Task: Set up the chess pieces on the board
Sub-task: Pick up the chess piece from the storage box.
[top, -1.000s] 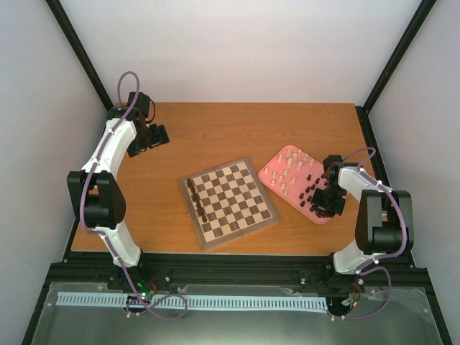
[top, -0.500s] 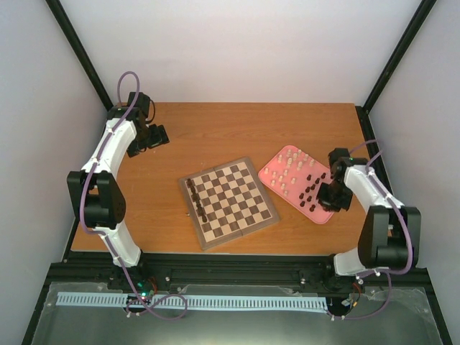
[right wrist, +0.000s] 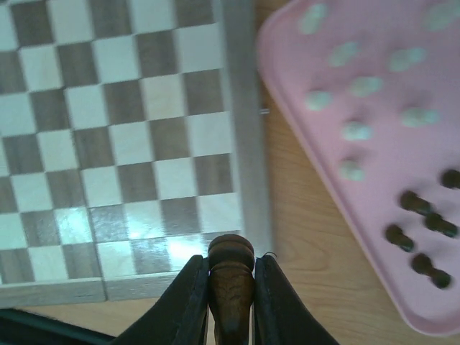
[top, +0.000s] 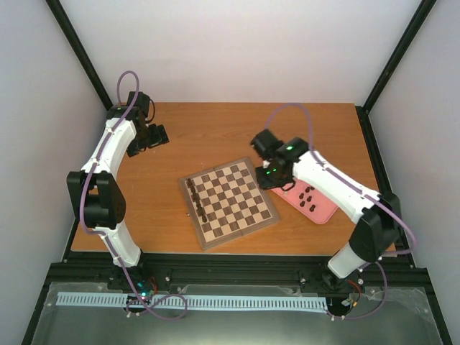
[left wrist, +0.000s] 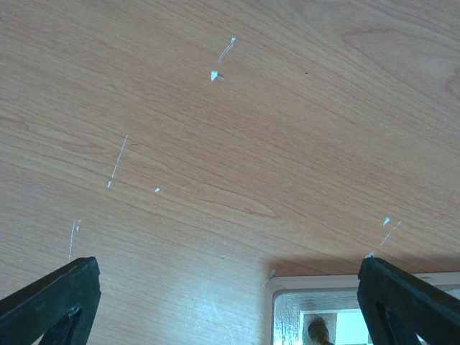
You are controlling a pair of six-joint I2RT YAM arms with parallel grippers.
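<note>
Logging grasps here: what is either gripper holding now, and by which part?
The right gripper pinches a dark brown chess piece by its body, just below the rounded head. The left gripper holds nothing.

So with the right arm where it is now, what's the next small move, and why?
Probably move left across the board: the right gripper grips a dark piece at the board's right edge, while placed dark pieces line its left side.

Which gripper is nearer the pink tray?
Right. The right gripper, holding a dark chess piece, hovers between board and pink tray; the left gripper sits across the board, far-left.
</note>
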